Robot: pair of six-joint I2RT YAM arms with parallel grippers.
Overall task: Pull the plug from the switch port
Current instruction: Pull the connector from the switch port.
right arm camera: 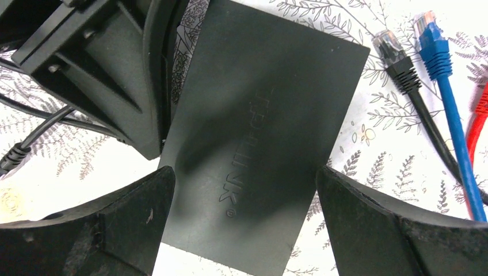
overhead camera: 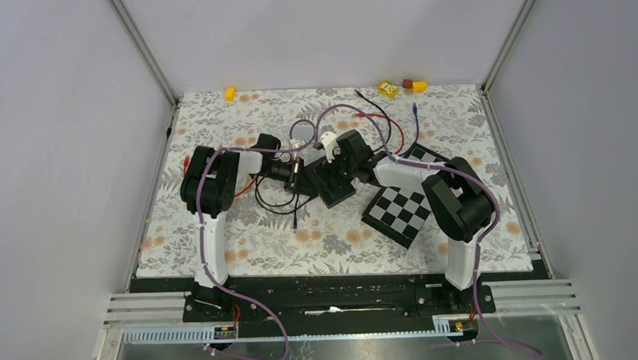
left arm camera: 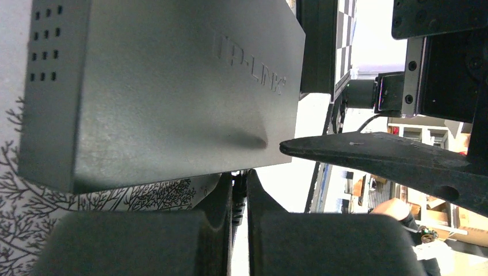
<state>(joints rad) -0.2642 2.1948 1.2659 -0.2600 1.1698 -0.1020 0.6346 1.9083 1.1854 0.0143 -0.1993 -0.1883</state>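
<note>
Left fingers [left arm camera: 126, 241] pressed together, plug hidden; right fingers [right arm camera: 86, 230] spread astride switch [right arm camera: 259, 115].

Switch [left arm camera: 172, 86] ports hidden in all views. Item pinched in left gripper [left arm camera: 239, 190], 6 o'clock, too dark to identify.

The right tool [right arm camera: 244, 179] has its jaws spread wide, one finger on either side of a dark grey switch [right arm camera: 259, 115] that lies flat on the flower-patterned desk [right arm camera: 357, 138], raised lettering up. The left tool [right arm camera: 109, 75] sits at the switch's upper left edge, above a black cable [right arm camera: 23, 150]. Right of the switch lie a black-booted plug [right arm camera: 397, 60], a blue plug [right arm camera: 435, 49] and a red cable [right arm camera: 477, 126].
</note>
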